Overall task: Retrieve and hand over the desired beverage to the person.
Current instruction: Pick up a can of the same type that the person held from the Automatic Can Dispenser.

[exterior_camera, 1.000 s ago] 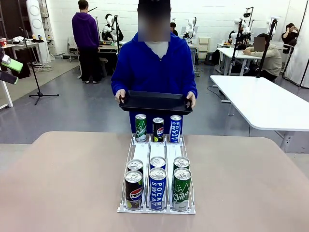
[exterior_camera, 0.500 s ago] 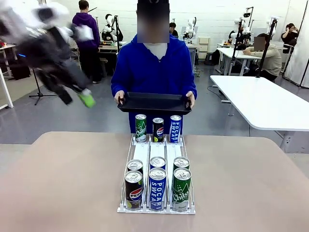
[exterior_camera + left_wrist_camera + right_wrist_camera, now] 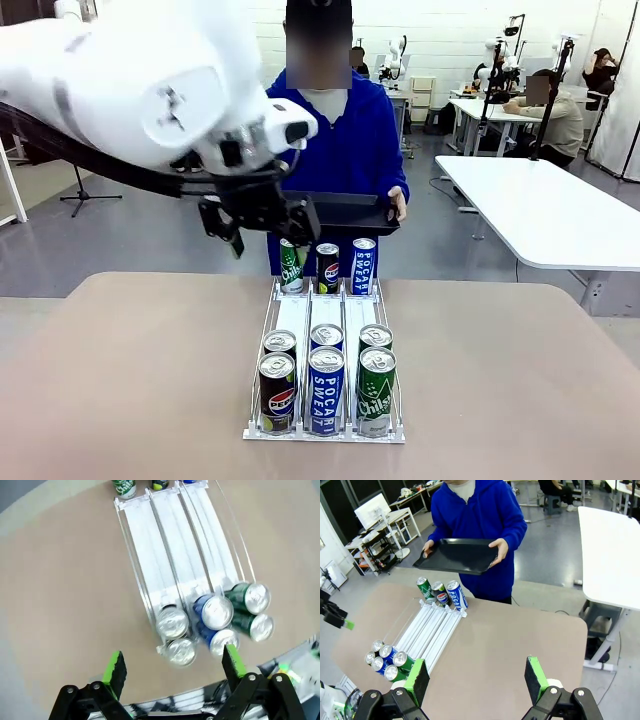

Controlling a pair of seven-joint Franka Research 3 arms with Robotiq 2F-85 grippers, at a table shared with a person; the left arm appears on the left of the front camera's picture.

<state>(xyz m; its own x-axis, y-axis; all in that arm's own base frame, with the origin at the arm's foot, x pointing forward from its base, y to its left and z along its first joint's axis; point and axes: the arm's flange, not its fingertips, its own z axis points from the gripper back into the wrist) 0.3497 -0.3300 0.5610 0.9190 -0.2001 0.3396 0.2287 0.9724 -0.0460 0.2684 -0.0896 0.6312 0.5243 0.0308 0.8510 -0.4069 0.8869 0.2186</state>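
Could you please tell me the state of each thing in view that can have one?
Left gripper: open, empty.
Right gripper: open, empty.
Tray: empty, held in both of the person's hands.
Far three cans: upright just beyond the rack's far end.
Near six cans: upright, two rows of three.

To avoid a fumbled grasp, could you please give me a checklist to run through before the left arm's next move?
Left gripper open and empty: ok.
Right gripper open and empty: ok.
Front cans upright in the rack: ok.
Tray held out by the person, bare: ok.
Left gripper down at a can: not ok, it hangs above them.
Which can is wanted: cannot tell.
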